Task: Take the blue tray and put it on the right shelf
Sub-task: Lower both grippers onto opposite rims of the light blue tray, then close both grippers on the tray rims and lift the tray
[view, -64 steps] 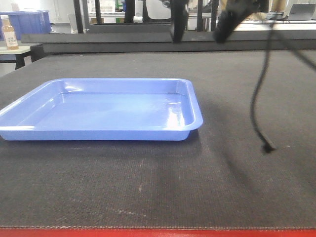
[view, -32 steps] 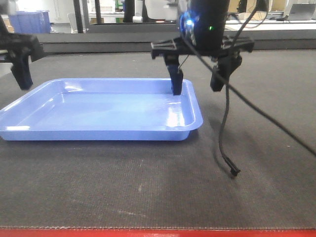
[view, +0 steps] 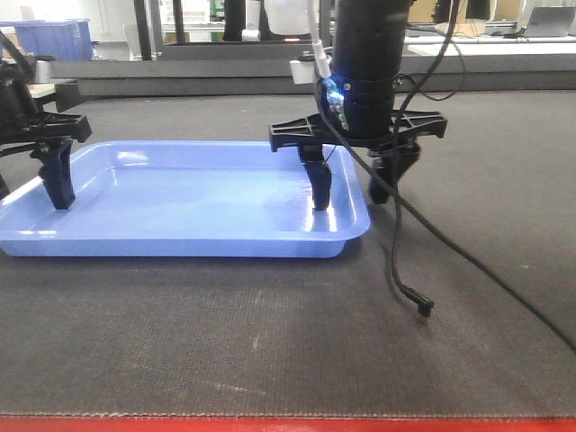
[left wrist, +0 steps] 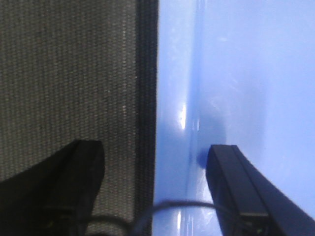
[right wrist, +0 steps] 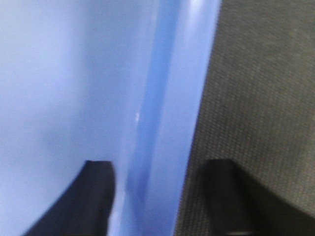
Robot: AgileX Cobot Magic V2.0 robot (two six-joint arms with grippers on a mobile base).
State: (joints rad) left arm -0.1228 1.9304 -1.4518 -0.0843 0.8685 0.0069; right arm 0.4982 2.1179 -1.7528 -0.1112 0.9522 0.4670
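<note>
The blue tray (view: pixel 180 202) lies flat on the dark fabric tabletop, left of the middle. My right gripper (view: pixel 351 193) is open and points down astride the tray's right rim, one finger inside and one outside. The right wrist view shows that rim (right wrist: pixel 172 98) between the gripper's (right wrist: pixel 160 169) spread fingers. My left gripper (view: pixel 30 198) is open astride the left rim, with one finger (view: pixel 58 184) inside the tray. The left wrist view shows that rim (left wrist: pixel 172 98) between the gripper's (left wrist: pixel 153 150) fingers. The right shelf is out of view.
A black cable with a connector (view: pixel 421 306) hangs from the right arm and trails on the tabletop (view: pixel 270 342) right of the tray. The table's red front edge (view: pixel 288 423) runs along the bottom. Darker blue bins (view: pixel 54 36) stand far back left.
Both arms have come down into view. The right gripper dropped over the tray's right rim and the left gripper over its left rim. The tray has not moved.
</note>
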